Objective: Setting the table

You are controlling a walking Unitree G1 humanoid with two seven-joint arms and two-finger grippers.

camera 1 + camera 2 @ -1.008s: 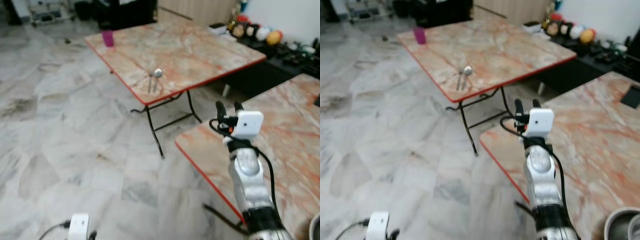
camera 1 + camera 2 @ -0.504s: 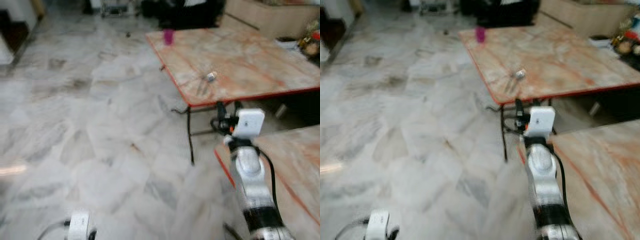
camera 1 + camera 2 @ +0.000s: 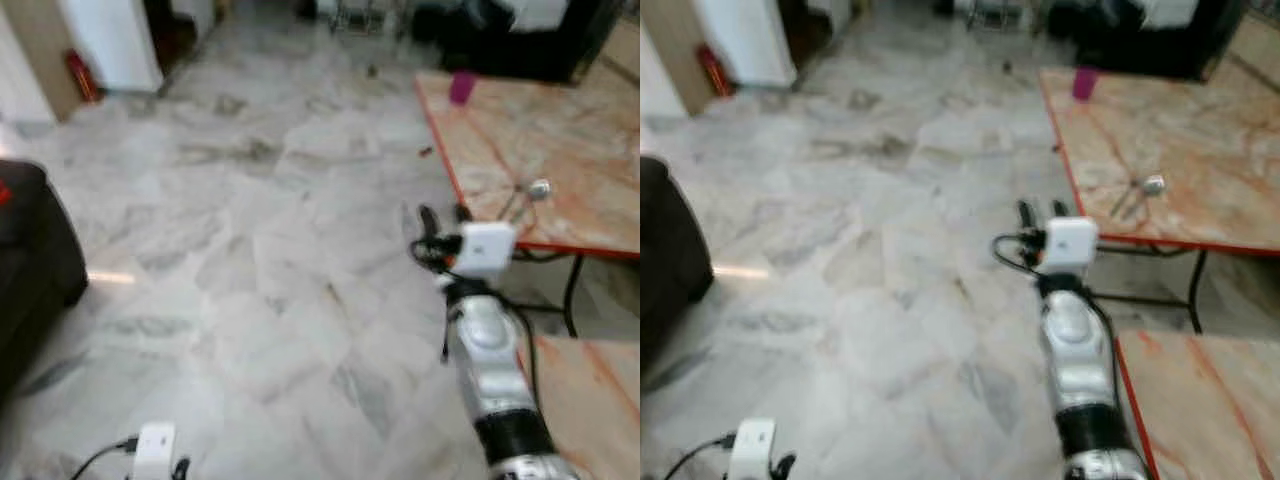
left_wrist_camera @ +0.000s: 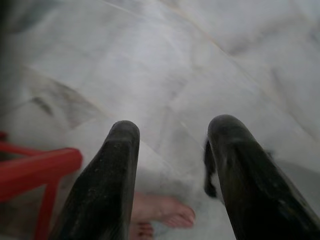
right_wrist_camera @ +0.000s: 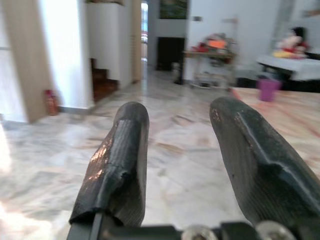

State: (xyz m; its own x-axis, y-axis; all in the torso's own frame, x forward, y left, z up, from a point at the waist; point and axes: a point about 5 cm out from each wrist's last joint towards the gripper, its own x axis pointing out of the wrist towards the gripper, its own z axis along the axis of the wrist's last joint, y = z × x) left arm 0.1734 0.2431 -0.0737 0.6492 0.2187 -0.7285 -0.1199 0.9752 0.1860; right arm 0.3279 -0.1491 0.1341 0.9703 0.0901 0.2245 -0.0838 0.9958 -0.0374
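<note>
Under the left tool [image 4: 172, 150], parted and empty, a person's bare foot [image 4: 162, 210].

Head views motion-blurred; worktop [image 3: 560, 140] cut off at 3 o'clock edge, utensils [image 3: 530, 195] on it too smeared to identify.

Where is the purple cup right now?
In the left eye view the cup stands at the far corner of the marble table, on the robot's right, well beyond the spoon that lies near the table's front edge.
</note>
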